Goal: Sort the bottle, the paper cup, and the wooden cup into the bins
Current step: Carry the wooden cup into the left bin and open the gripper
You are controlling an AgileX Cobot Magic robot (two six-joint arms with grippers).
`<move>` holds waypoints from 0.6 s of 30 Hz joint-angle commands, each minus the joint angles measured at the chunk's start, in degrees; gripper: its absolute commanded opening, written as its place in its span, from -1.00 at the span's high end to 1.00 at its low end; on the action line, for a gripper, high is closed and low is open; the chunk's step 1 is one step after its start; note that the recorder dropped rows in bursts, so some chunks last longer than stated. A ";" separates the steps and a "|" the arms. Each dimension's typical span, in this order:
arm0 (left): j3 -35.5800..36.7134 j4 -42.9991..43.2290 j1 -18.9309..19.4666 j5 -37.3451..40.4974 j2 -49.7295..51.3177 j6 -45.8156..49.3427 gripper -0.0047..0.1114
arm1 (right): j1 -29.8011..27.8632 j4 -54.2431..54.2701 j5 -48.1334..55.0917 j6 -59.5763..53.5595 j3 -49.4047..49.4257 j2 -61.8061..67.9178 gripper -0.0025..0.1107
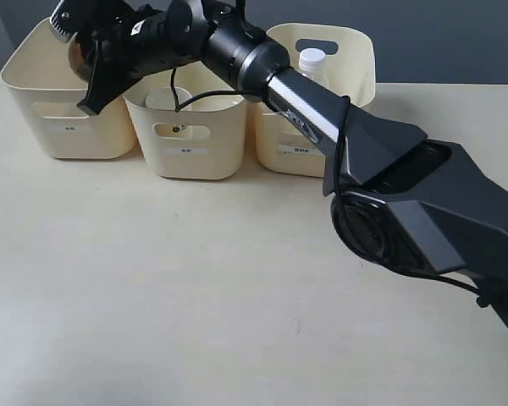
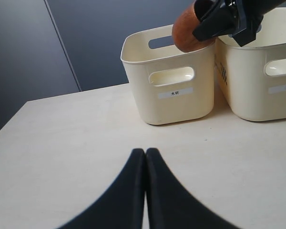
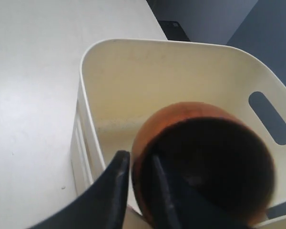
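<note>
My right gripper (image 3: 139, 161) is shut on the rim of the wooden cup (image 3: 205, 157), one finger outside the wall and one inside. In the exterior view the right arm reaches across and holds the wooden cup (image 1: 77, 53) over the left bin (image 1: 68, 127). The left wrist view shows the same cup (image 2: 188, 31) hanging above that bin's (image 2: 171, 102) rim. A paper cup (image 1: 162, 100) stands in the middle bin (image 1: 190, 156). The bottle's white cap (image 1: 311, 59) shows in the right bin (image 1: 356, 59). My left gripper (image 2: 145, 152) is shut and empty, well above the table.
The three cream bins stand in a row at the back of the pale table (image 1: 152, 279). The right arm's black base (image 1: 423, 211) fills the right side. A dark wall lies behind the bins.
</note>
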 commanded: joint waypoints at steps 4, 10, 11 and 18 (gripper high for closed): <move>-0.28 -0.24 -0.23 -0.31 0.27 -0.07 0.92 | -0.26 0.43 -0.69 0.18 -0.62 -0.07 0.49; -0.28 -0.24 -0.23 -0.31 0.27 -0.07 0.92 | -0.26 0.43 -1.41 0.18 -0.62 -0.07 0.49; -0.28 -0.24 -0.23 -0.31 0.27 -0.07 0.92 | -0.26 0.43 -1.46 0.18 -0.62 -0.07 0.49; -0.28 -0.24 -0.23 -0.31 0.27 -0.07 0.92 | -0.26 0.66 -1.13 0.18 -0.62 -1.02 0.49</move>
